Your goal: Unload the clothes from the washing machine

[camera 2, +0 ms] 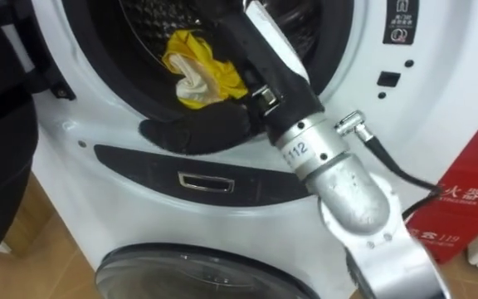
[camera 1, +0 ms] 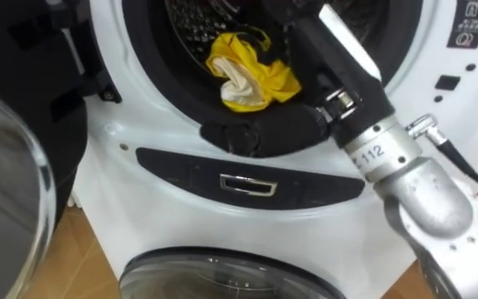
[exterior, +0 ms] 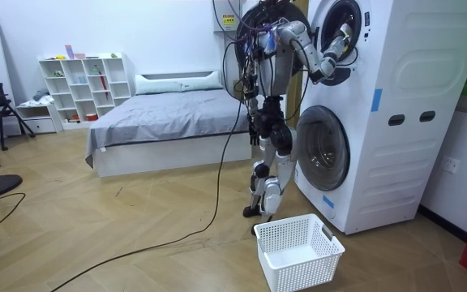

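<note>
Stacked washing machine [exterior: 396, 122], white, upper door swung open. Robot stands upright at its front. White laundry basket [exterior: 297, 266] sits on the wood floor by its feet. Right hand [camera 1: 332, 56] reaches over the upper drum's [camera 1: 187, 23] lip and inside; fingers partly in view, grip open. Yellow cloth [camera 1: 251, 71] lies bunched low in the drum, just beside that hand.

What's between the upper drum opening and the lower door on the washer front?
A dark oval panel with a small metal-rimmed rectangular fitting at its middle, set in the washer's white front. Both eye views show it.
</note>
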Controlling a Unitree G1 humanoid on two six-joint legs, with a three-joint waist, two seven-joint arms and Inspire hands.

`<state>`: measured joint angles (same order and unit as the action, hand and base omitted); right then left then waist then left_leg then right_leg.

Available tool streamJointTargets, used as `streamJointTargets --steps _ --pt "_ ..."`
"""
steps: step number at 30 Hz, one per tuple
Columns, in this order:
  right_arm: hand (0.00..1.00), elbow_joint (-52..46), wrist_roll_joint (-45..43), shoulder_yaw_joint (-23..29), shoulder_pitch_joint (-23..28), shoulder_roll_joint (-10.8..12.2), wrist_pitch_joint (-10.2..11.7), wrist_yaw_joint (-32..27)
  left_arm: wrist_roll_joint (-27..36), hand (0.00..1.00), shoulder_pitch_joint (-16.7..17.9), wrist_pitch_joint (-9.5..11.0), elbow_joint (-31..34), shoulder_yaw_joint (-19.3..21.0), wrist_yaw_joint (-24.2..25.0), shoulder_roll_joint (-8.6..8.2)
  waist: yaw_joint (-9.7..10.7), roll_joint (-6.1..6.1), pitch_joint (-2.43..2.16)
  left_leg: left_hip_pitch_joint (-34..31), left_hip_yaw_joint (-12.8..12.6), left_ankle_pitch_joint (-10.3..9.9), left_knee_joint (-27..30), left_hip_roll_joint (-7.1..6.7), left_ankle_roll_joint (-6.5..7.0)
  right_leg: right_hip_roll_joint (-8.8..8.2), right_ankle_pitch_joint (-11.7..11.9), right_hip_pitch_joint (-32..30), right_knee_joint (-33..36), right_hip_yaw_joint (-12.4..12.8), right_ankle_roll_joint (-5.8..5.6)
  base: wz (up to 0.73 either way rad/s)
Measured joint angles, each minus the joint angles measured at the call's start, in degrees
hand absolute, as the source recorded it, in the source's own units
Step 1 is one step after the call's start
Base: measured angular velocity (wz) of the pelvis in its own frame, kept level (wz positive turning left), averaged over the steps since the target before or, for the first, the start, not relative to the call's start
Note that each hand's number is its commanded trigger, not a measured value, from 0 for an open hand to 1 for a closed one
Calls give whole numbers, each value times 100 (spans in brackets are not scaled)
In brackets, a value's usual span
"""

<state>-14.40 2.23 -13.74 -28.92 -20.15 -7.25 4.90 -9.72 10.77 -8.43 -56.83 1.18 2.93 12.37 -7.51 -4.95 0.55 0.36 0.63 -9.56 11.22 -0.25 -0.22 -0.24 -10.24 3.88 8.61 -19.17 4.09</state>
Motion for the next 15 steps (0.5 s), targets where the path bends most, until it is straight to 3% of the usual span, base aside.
streamJointTargets --steps 3,7,15 --pt "0 214 -144 1 -305 -31 -91 -56 -58 0 -19 -35 36 116 -8 -3 1 -57 -37 -37 117 1 7 -36 1 -25 -26 0 -1 -111 -11 16" --pt "0 569 -190 -1 -782 -418 -236 -121 -134 0 -40 -53 268 145 -12 0 -102 -145 -68 -60 203 2 5 -60 2 -44 -38 10 -3 -185 -26 13" --pt "0 877 -514 -1 -936 -496 -270 -243 -120 0 -67 -154 412 206 -17 9 -69 -207 -56 -80 351 1 -2 -65 3 -58 -46 45 1 -287 -41 10"
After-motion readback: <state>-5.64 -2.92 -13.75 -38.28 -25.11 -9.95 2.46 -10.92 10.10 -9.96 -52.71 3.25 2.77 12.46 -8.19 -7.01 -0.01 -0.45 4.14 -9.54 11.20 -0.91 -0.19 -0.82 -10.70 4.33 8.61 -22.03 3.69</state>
